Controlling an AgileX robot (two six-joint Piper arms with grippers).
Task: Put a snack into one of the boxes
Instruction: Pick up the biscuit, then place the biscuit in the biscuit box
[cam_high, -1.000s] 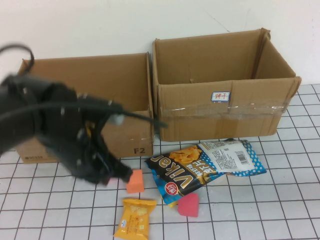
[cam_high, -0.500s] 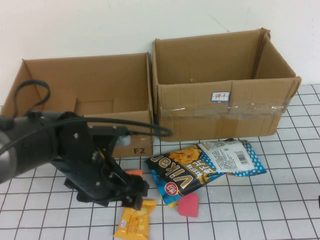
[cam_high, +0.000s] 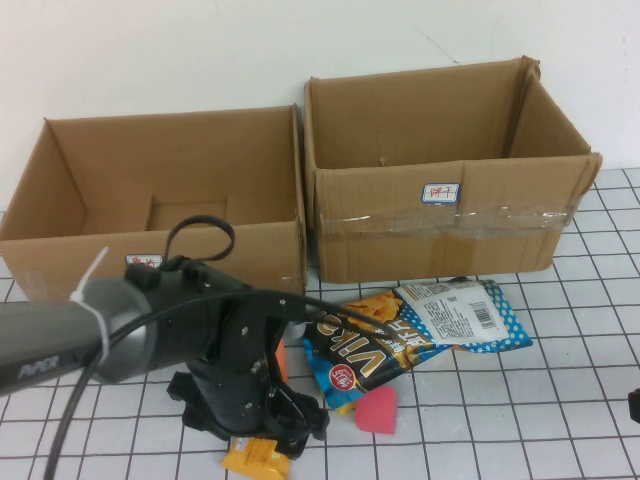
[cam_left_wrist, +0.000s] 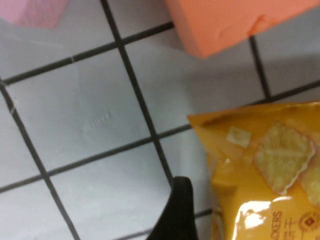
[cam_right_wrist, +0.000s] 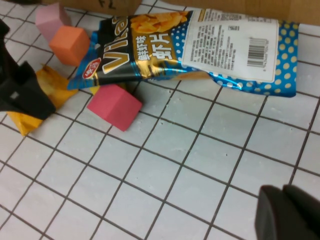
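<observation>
The left pincer (cam_high: 262, 425) hangs low over the gridded counter (cam_high: 520, 400), directly above the yellow cracker packet (cam_high: 252, 462), which lies flat beneath it and shows only at its near edge (the arm hides the rest). Its fingers are spread apart and grasp nothing; in the left wrist view one dark fingertip (cam_left_wrist: 177, 212) stands just beside the packet's edge. An orange block (cam_left_wrist: 230, 20) sits just beyond the pincer, toward the boxes, and a red block (cam_high: 377, 410) lies near it on the right. Further right rests the black and blue chips bag (cam_high: 420, 325). Behind the pincer stands the left box (cam_high: 160, 200), open-topped, with the taller right box (cam_high: 440, 170) beside it. The right pincer (cam_right_wrist: 287, 212) is clenched, holding nothing, hovering well apart near the counter's right edge.
</observation>
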